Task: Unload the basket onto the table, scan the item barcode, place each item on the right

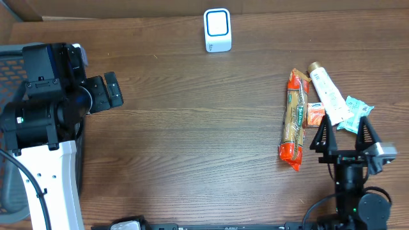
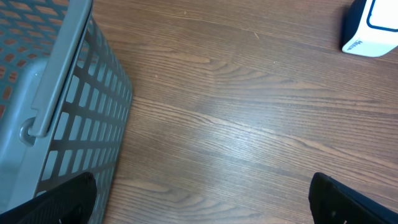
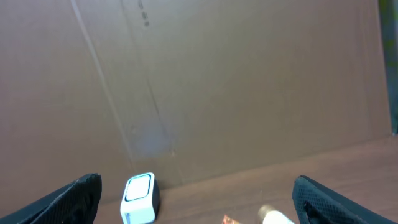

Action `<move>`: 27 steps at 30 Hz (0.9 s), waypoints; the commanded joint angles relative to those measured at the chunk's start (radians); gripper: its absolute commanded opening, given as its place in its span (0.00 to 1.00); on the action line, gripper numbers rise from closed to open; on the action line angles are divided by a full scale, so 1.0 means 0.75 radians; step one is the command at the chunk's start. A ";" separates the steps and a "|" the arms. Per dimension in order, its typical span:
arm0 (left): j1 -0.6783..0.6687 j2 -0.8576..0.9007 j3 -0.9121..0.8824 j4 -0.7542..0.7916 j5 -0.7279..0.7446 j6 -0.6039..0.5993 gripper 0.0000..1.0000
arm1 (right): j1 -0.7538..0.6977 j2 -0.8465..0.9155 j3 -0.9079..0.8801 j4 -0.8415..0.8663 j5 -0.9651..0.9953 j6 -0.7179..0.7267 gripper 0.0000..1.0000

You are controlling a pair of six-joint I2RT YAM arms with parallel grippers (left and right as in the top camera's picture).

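**Status: both claws wide open, nothing held**

Left: a grey mesh plastic basket [image 1: 7, 61] stands beside the left claw [image 1: 107, 92], whose jaws are fully spread and empty.

Far centre of the brown wood-grain desk [image 1: 192, 140]: a white box-shaped scanner [image 1: 217, 30], blue-rimmed.

Right: a long orange-ended snack packet [image 1: 293, 120], small orange sachet [image 1: 315, 114], white gold-capped tube [image 1: 326, 92] and pale teal sachet [image 1: 353, 112] lie clustered just ahead of the right claw [image 1: 344, 135], which is also fully spread and empty.

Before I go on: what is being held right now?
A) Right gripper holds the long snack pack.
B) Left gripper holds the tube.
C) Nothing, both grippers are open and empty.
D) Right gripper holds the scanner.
C: the left gripper and right gripper both stand open with nothing between their fingers; the snack pack, tube and scanner all rest on the table.
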 commanded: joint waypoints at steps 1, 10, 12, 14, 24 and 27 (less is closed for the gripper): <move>-0.003 0.005 0.009 0.002 0.007 0.020 1.00 | -0.006 -0.061 -0.087 0.045 -0.013 0.006 1.00; -0.003 0.005 0.009 0.002 0.007 0.020 1.00 | -0.090 -0.116 -0.187 0.040 -0.158 0.005 1.00; -0.003 0.005 0.009 0.002 0.007 0.020 1.00 | -0.127 -0.116 -0.187 -0.027 -0.158 0.005 1.00; -0.003 0.005 0.009 0.002 0.007 0.020 1.00 | -0.158 -0.116 -0.187 -0.105 -0.158 0.005 1.00; -0.003 0.005 0.009 0.002 0.007 0.020 1.00 | -0.159 -0.115 -0.188 -0.260 -0.163 0.005 1.00; -0.003 0.005 0.009 0.002 0.007 0.020 1.00 | -0.143 -0.115 -0.188 -0.261 -0.163 0.005 1.00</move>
